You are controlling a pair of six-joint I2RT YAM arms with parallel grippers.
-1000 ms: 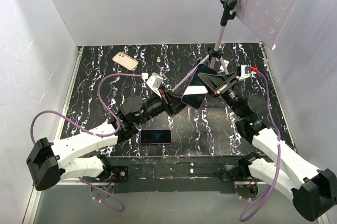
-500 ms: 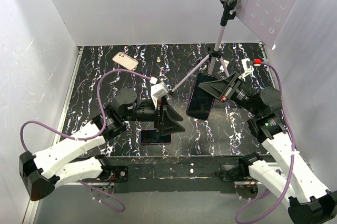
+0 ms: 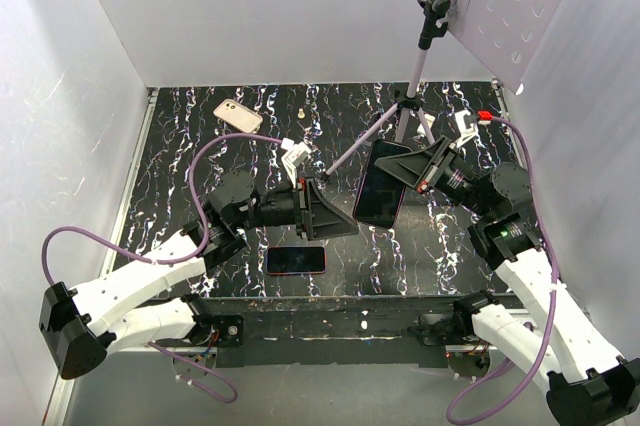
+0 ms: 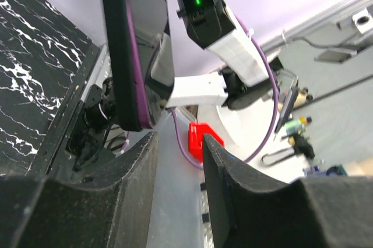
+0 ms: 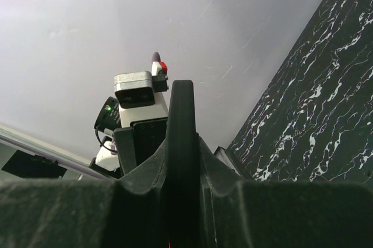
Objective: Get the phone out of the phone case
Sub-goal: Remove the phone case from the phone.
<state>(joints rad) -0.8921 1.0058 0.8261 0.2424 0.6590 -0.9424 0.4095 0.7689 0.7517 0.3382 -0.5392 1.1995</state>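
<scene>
I have the right jaws clenched on one end of the phone case (image 4: 134, 67), so the slab hangs clear of the worktop (image 3: 170, 141) with its purple rim turned edge-on towards the left jaws. The left jaws are released with nothing between them. The case sits just beyond their tips and a little to one side, not touching. From the thickness of the slab and the dark glass filling its face, I judge the phone (image 3: 380, 184) is seated in the case, though I cannot be sure from these angles. A second handset (image 3: 296, 259) lies flat on the worktop beneath the left jaws, well apart from the held one. I read this as the step between grips, with one side holding and the other free to peel. Next I need to bring the left jaws onto the free end, catch only the rim or a corner, and pry it back while the right jaws hold firm.
</scene>
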